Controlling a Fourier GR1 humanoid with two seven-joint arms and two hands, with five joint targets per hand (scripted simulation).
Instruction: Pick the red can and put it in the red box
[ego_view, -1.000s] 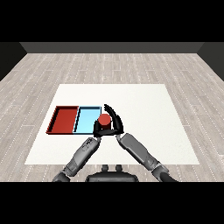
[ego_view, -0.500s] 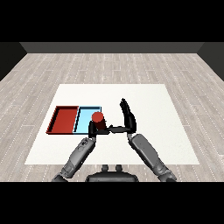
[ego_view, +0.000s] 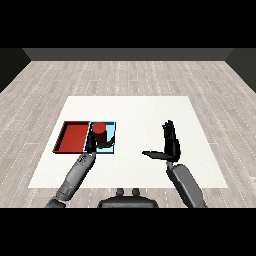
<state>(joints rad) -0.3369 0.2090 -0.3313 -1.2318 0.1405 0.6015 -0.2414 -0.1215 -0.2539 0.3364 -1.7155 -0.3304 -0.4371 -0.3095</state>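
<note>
Since half a second ago, our right hand (ego_view: 170, 142) has swung away toward 3 o'clock and now sits over bare white table (ego_view: 140, 107), fingers straight up, thumb stuck out, holding nothing. Our left hand (ego_view: 93, 144) is now curled round the red can (ego_view: 99, 132), which stands upright over the light blue tray (ego_view: 111, 126), with the red tray (ego_view: 73, 137) just at its 9 o'clock. We can't really make out the left fingers behind the can.
</note>
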